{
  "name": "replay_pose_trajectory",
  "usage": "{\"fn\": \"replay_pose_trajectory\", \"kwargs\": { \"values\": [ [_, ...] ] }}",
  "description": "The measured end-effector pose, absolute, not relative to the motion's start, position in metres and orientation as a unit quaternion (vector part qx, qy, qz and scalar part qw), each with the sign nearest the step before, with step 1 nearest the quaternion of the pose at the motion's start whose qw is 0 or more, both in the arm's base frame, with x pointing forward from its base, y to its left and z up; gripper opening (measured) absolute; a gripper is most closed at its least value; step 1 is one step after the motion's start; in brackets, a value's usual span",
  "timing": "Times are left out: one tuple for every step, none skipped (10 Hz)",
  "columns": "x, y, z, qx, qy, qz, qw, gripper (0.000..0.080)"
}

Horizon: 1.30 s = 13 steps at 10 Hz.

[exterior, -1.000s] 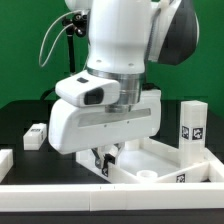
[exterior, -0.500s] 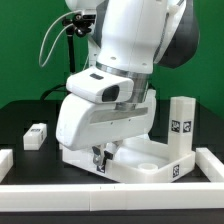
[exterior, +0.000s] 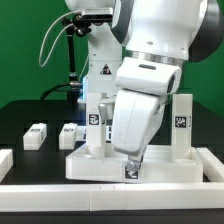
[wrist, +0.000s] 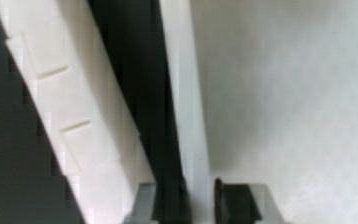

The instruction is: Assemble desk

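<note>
The hand (exterior: 131,163) pinches the thin raised rim of the desk slab (exterior: 92,166), fingers (wrist: 243,203) pressed on either side. The slab lies on the counter (exterior: 25,155) directly under the hand, with leg posts (exterior: 182,122) upright behind.

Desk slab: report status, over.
Fingers shut on desk slab rim. Slab flat on table, two leg posts upright on it. Two loose legs lie apart at exterior view's left, nothing blocking.
</note>
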State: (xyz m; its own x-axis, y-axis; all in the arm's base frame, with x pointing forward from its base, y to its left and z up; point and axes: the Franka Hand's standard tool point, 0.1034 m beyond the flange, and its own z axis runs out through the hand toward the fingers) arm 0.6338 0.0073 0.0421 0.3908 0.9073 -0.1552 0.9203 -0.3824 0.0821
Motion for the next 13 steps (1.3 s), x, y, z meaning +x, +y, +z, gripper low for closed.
{"fn": "replay_pose_trajectory", "kwargs": {
  "values": [
    [0.632, 0.004, 0.041, 0.828, 0.554, -0.046, 0.079, 0.0064],
    [0.631, 0.004, 0.040, 0.828, 0.553, -0.047, 0.079, 0.0064],
    [0.631, 0.003, 0.040, 0.828, 0.553, -0.047, 0.079, 0.0064],
    [0.631, 0.003, 0.040, 0.829, 0.552, -0.047, 0.078, 0.0064],
    [0.630, 0.002, 0.039, 0.829, 0.552, -0.048, 0.078, 0.0064],
    [0.630, 0.002, 0.039, 0.829, 0.551, -0.048, 0.078, 0.0064],
    [0.633, 0.008, 0.041, 0.826, 0.557, -0.044, 0.078, 0.0064],
    [0.641, 0.019, 0.045, 0.814, 0.572, -0.041, 0.087, 0.0064],
    [0.646, 0.026, 0.050, 0.803, 0.586, -0.046, 0.098, 0.0068],
    [0.649, 0.030, 0.051, 0.797, 0.593, -0.051, 0.102, 0.0068],
    [0.651, 0.032, 0.049, 0.792, 0.598, -0.053, 0.106, 0.0071],
    [0.652, 0.033, 0.046, 0.789, 0.601, -0.057, 0.113, 0.0072],
    [0.652, 0.031, 0.041, 0.792, 0.597, -0.060, 0.113, 0.0074]
  ]
}}
